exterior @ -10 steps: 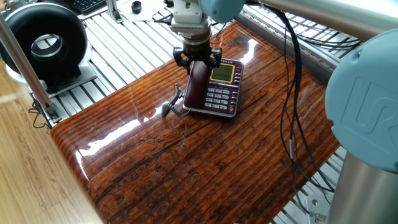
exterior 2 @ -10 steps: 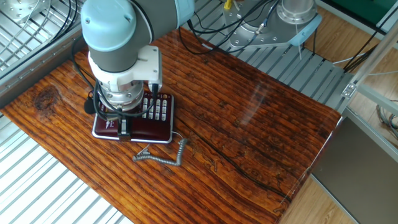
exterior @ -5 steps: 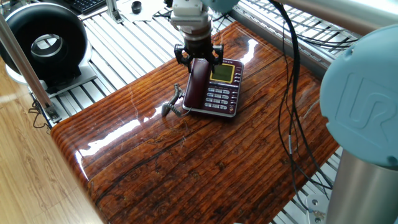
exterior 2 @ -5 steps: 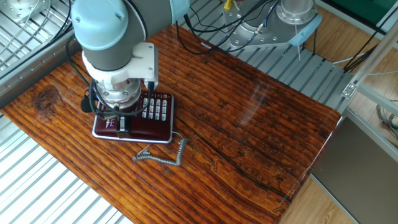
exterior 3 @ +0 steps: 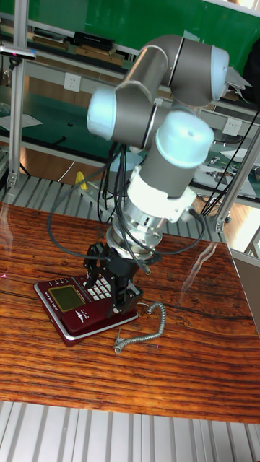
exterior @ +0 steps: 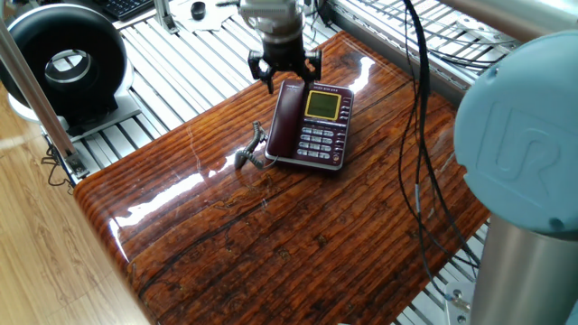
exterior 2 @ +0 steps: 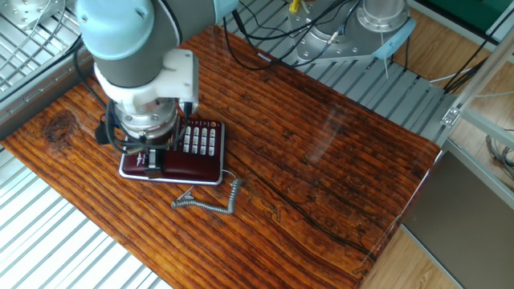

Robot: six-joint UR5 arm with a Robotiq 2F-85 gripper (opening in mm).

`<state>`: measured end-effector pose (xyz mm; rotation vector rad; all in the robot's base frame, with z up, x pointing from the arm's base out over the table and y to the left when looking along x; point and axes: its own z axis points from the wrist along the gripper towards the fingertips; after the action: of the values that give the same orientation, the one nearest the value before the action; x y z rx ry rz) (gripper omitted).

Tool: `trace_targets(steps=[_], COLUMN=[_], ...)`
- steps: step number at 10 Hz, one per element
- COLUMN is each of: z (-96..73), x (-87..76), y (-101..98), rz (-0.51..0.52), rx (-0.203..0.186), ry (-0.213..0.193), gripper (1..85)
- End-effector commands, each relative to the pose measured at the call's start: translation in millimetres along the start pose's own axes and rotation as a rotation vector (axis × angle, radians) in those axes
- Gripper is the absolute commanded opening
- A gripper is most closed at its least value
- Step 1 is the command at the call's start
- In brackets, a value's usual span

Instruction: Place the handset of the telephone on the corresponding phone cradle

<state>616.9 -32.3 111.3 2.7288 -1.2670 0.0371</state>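
Observation:
The dark maroon telephone [exterior: 322, 126] lies on the wooden table [exterior: 271, 235], its yellow-green screen [exterior: 323, 105] facing up. The handset [exterior: 286, 117] rests lengthwise along the phone's left side, covering the phone cradle, which is hidden under it. Its grey coiled cord [exterior: 250, 150] trails onto the table. My gripper [exterior: 285, 74] hangs open just above the handset's far end, fingers spread, nothing between them. In the other fixed view the gripper [exterior 2: 149, 151] covers part of the telephone [exterior 2: 197, 140]. In the tall view the gripper [exterior 3: 110, 279] stands over the telephone [exterior 3: 68, 307], with the cord [exterior 3: 142, 326] beside it.
A black round device [exterior: 65, 61] stands on the slatted aluminium frame at the far left. Black cables [exterior: 417, 135] hang over the table's right side. The arm's big blue joint [exterior: 524, 171] fills the right foreground. The table's edges drop to metal slats.
The gripper has risen straight up, still over the handset's far end. The handset and phone have stayed in place.

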Motion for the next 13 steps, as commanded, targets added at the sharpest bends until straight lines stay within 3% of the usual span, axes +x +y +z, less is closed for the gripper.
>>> trace_targets(steps=[1, 2, 4, 5, 6, 8, 9, 10, 11, 12, 13], z=[-31.9, -36.1, -47.8, -51.6, -56.7, -56.7, -53.9, -51.9, -51.8, -57.5, -55.9], x=[10.2, 17.6, 25.2, 15.8, 2.7, 9.7, 33.5, 79.4, 68.8, 51.5, 60.3], y=[-5.3, 4.1, -3.5, -10.9, -30.0, -28.8, -39.7, -35.4, -37.2, -52.9, -50.8], rz=[0.128, 0.252, 0.627, 0.917, 1.195, 1.768, 2.08, 2.201, 2.271, 2.315, 2.319], rx=[0.056, 0.055, 0.136, 0.148, 0.151, 0.061, 0.113, 0.28, 0.228, 0.168, 0.205], ry=[-0.069, -0.09, -0.176, -0.283, -0.434, -0.468, -0.451, -0.337, -0.38, -0.495, -0.451], gripper=[58.7, 50.3, 1.7, 1.0, 1.0, 1.0, 1.0, 1.0, 1.0, 1.0, 1.0])
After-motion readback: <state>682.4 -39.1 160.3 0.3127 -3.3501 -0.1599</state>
